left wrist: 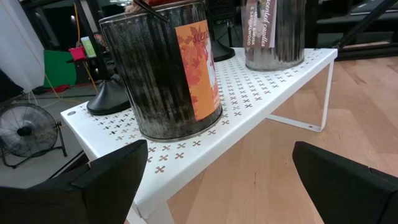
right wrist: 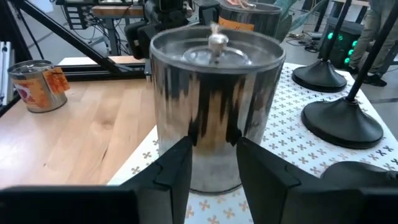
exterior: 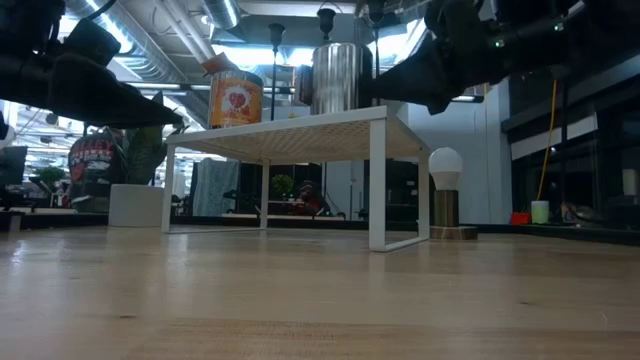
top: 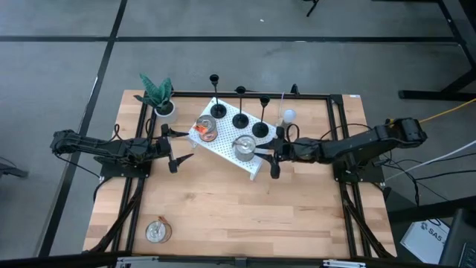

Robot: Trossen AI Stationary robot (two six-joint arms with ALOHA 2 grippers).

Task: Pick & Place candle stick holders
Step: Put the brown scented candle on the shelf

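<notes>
Three black candle stick holders [top: 241,119] stand in a row by their round bases on the far side of a white perforated shelf [top: 223,152]; their bases [right wrist: 341,121] also show in the right wrist view. My right gripper [right wrist: 214,177] is level at the shelf's right end, just in front of a silver lidded tin [right wrist: 217,106]. A narrow gap shows between its fingers, with nothing in it. My left gripper [left wrist: 230,186] waits open at the shelf's left end, facing an orange-labelled can [left wrist: 168,68]. My right gripper's fingertips [right wrist: 177,165] stand right at the lower side wall of the silver tin [right wrist: 214,146], coming level from the table's right. Whether they touch it, I cannot tell.
A potted plant [top: 158,93] stands at the far left, and a small bulb lamp [top: 288,115] sits behind the shelf's right end. Another can [top: 157,231] rests near the table's front left. Bare wood lies between the shelf and the near edge.
</notes>
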